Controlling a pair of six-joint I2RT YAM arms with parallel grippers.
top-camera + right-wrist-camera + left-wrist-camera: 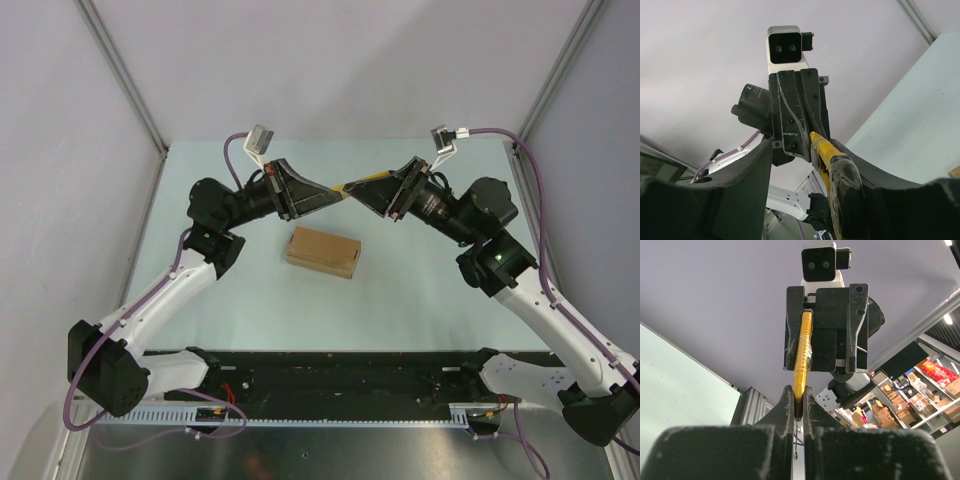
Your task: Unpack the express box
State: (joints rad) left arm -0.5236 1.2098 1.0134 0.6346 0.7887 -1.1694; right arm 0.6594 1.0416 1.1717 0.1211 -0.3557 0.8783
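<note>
The express box [322,251], a flat brown carton with its lid down, lies on the pale table below the two raised grippers. A yellow-and-black utility knife [360,185] hangs in the air between them. My left gripper [799,401] is shut on one end of the knife [803,352]. My right gripper [802,150] faces it, jaws apart. The knife [832,167] rests against its right finger [865,185], while a wide gap separates it from the left finger [747,185]. Both grippers are well above the box and touch nothing on it.
The pale green table [420,290] is walled by white panels with metal posts [120,70] at the back corners. The black rail [330,365] with the arm bases runs along the near edge.
</note>
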